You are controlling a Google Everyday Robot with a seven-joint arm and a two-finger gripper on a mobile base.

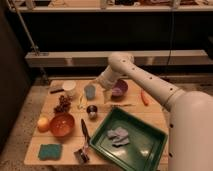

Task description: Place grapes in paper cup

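Note:
The grapes [62, 103], a dark knobbly bunch, lie on the left part of the wooden table [150, 116]. Just behind them stands the white paper cup [69, 89], upright, and what is inside it I cannot tell. My white arm reaches in from the right, bends at its elbow [120, 62] and comes down toward the table's back middle. My gripper [98, 84] hangs there, open, above the table just right of the light-blue cup [90, 91], to the right of the paper cup and apart from the grapes. Nothing is held.
A purple bowl [119, 89] and a carrot [144, 98] sit at the back right. A green tray [145, 150] with a blue cloth [118, 135] fills the front right. An orange bowl [62, 124], orange fruit [43, 123], teal sponge [49, 151], dark tin [92, 111] and black utensil [85, 131] lie front left.

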